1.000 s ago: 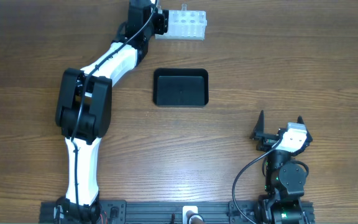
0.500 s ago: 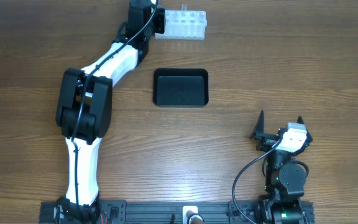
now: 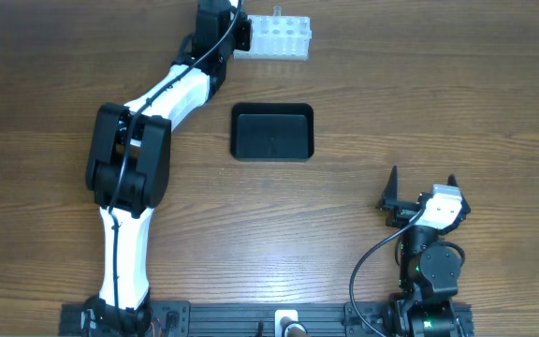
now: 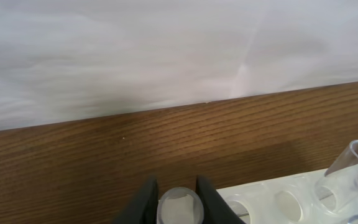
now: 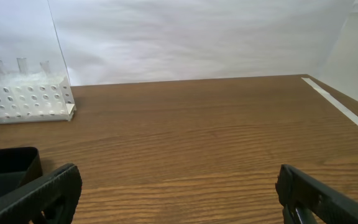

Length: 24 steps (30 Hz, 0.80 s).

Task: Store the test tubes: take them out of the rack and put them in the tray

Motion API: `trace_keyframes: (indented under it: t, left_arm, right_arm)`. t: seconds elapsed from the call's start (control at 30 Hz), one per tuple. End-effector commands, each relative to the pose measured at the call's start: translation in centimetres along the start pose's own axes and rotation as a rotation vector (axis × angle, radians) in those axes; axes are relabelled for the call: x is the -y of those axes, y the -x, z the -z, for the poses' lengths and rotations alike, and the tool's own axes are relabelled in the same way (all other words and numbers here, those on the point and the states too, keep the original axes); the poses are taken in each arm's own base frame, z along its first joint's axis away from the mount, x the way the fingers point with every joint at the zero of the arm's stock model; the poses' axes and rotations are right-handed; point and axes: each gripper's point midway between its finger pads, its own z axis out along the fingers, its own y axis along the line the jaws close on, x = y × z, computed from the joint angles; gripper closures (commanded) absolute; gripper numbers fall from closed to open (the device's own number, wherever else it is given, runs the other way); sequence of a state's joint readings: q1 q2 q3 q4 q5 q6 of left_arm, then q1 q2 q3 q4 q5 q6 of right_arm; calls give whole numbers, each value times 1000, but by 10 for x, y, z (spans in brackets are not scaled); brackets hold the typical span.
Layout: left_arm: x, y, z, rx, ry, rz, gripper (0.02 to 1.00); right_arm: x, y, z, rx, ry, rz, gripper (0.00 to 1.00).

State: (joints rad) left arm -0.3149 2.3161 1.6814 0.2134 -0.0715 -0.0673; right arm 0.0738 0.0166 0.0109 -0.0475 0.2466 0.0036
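Left claw point(image 3: 239, 36) on a test tube point(image 4: 179, 201) at the rack point(image 3: 283, 37); right claw point(image 3: 422, 186) spread.
The left arm point(image 3: 129, 168) reaches to the counter's point(image 3: 457, 94) far edge. Its claw pinches the rim of one test tube at the rack's left end, with a finger touching each side. A second tube point(image 4: 352, 169) leans tilted in the white rack further along. The black tray point(image 3: 271, 131) sits nearer than the rack, apart from it, with no tubes inside. The right claw is raised near its base, well apart from the tray, jaws wide and gripping nothing.
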Motion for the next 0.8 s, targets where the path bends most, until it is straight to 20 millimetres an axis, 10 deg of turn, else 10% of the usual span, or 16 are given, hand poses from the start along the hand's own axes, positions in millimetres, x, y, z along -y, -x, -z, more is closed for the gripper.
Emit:
trace_keyframes:
  t: [0.03,0.4,0.8]
  left_arm:
    - [1,7,-3,20,5,-7,849]
    - [6,22,4,46,-2,-8,895]
    - [22,157,94,292,-26,-72,912]
  right_arm:
    - [3,-2,0,-3,-16,2,7]
    - [3,-2,0,-3,-16,2,9]
    - [3,-2,0,-3,-16,2,9]
